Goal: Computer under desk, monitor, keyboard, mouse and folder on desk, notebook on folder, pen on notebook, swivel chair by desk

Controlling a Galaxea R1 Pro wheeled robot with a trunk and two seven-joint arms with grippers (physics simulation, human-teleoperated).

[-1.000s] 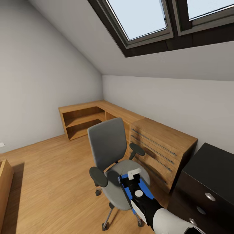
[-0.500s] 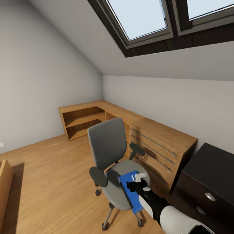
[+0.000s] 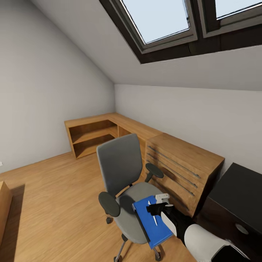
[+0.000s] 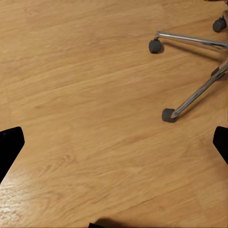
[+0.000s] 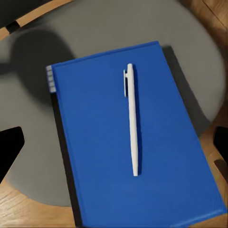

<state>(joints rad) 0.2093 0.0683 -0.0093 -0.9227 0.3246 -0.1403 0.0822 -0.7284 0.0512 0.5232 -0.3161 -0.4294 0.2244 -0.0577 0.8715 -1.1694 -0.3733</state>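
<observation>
Scene: attic bedroom, sloped ceiling with skylights, light wooden floor [image 3: 54, 196].
Chair: grey-upholstered swivel chair [image 3: 122, 165] with black padded armrests stands on the floor, just beside the light wooden shelf-and-drawer unit [image 3: 174, 163]; chrome star base and casters [image 4: 190, 71] visible in the left wrist view.
Folder: flat bright blue rectangular folder [image 3: 151, 222] with a dark spine edge lies on the chair seat, one end jutting past the seat's front edge – clear in the right wrist view [image 5: 128, 142].
Pen: slim whitish pen [image 5: 132, 118] lies on top of the folder, roughly lengthwise; also seen in the head view [image 3: 153, 215].
Right end effector: black and white right end effector [image 3: 160, 203] hovers over the folder's far edge above the seat; fingers spread wide at the edges of the right wrist view – released, grasping nothing.
Left end effector: left end effector [image 4: 114, 142] points down at bare floor near the chair base; dark fingertips [image 4: 9, 142] far apart – released, empty.
Dark cabinet: black-topped dark cabinet [image 3: 236, 196] with round knobs, at the right of the head view, beside the drawer unit.
</observation>
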